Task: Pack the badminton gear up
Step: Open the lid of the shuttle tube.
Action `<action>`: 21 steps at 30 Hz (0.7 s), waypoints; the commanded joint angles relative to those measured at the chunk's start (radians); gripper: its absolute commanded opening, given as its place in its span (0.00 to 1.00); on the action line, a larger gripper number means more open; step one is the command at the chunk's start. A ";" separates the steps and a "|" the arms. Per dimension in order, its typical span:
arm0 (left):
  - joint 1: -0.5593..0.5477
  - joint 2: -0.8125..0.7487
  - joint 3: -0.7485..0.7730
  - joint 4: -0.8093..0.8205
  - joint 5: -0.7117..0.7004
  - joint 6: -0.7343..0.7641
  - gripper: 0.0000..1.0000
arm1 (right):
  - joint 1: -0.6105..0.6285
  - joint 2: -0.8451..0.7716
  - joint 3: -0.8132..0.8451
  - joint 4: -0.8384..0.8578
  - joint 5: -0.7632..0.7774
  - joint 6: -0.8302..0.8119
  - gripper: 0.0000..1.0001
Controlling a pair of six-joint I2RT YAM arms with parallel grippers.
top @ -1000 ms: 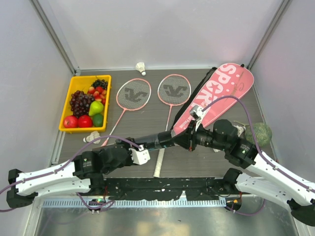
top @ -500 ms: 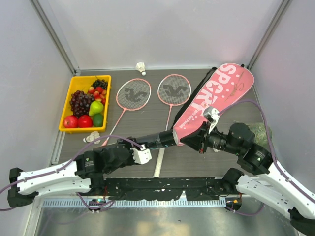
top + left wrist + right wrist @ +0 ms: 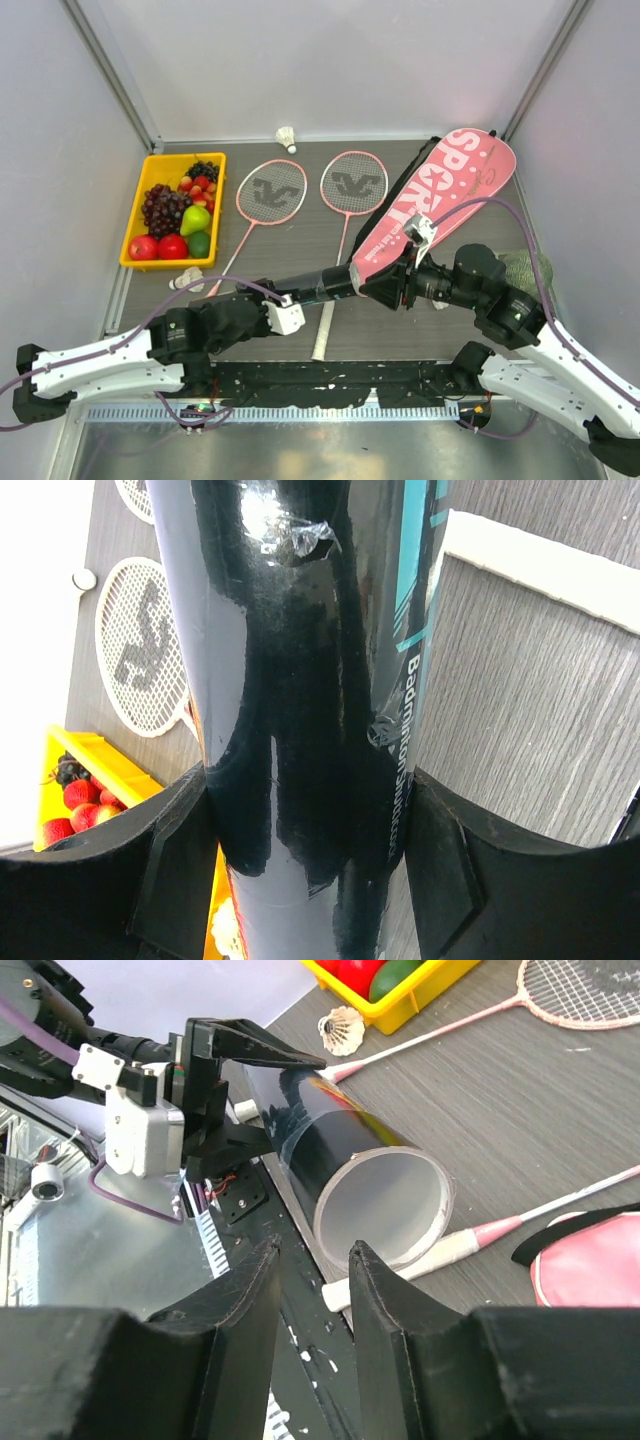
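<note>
While the tube is being clamped across its body by the left claw, step in hand: by the look of it, the shuttlecock container is being readied for filling, its lidded mouth being presented to the right claw.
Left claw: the tube is being gripped between both fingers.
Right claw: the fingers are being held slightly apart, with nothing between them, just in front of the tube mouth.
Tube position: it is being carried nearly level over the near part of the desk, crossing above a white racket handle.
Next move, as judged: a grip on the lid by the right claw is being called for. One shuttlecock is lying beside the yellow tray, another at the far edge. The light feather skirt is being treated best by a gentle pinch and a straight feed into the mouth once it is opened.
Other gear: two rackets are being left side by side on the desk. The pink bag is lying aslant to their right.
Tube material: a glossy dark cylinder with white lettering and teal stripes is being shown, rigid and slick, its rim pale and translucent.
Rackets: thin pink oval frames with white string mesh.
Bag: soft pink fabric, racket-shaped, edged in black.
Desk: grey wood-grain, matte.
</note>
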 commanded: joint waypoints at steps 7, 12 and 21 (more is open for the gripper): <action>-0.002 -0.021 0.005 0.052 0.029 0.019 0.00 | -0.005 0.058 0.023 0.098 -0.098 0.047 0.40; -0.003 -0.016 0.003 0.052 0.032 0.020 0.00 | -0.006 0.087 -0.005 0.162 -0.138 0.081 0.33; -0.003 -0.045 -0.006 0.064 0.035 0.027 0.00 | -0.012 0.095 -0.049 0.213 -0.150 0.107 0.05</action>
